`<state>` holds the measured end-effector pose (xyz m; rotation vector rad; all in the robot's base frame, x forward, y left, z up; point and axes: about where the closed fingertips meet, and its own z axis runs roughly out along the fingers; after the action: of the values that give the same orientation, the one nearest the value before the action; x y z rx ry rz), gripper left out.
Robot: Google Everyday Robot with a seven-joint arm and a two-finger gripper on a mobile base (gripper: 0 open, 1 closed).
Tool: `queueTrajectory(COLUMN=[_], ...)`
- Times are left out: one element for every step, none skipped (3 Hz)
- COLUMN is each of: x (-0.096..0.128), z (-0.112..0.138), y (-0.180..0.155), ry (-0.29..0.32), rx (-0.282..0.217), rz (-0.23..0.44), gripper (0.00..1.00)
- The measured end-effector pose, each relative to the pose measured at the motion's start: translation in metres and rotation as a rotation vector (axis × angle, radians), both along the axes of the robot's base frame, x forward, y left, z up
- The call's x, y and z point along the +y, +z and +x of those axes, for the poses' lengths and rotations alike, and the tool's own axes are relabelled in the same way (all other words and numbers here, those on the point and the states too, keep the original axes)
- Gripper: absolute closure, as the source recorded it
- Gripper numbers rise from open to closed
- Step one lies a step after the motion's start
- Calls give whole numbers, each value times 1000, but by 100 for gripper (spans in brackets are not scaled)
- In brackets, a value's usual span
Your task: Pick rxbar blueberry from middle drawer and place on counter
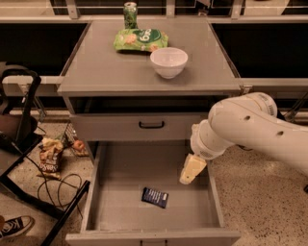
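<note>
The rxbar blueberry (155, 197), a small dark navy bar with white print, lies flat on the floor of the open middle drawer (122, 185), near its middle front. My gripper (191, 171) hangs from the white arm over the drawer's right side, up and to the right of the bar and apart from it. It holds nothing. The counter (103, 65) is the gray cabinet top above.
On the counter stand a white bowl (168, 62), a green snack bag (140, 40) and a green can (130, 15). The drawer front with a black handle (151, 125) is above the open drawer. A black chair frame (21, 139), cables and snack bags (49, 156) lie on the floor at left.
</note>
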<state>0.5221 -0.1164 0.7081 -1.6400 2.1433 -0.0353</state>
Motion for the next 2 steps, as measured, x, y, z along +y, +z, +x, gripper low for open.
queueTrajectory(x=[0,10], z=[0,7], y=[0,-40], ry=[0,3], rx=[0,13], rz=[0,5], gripper=[0,0])
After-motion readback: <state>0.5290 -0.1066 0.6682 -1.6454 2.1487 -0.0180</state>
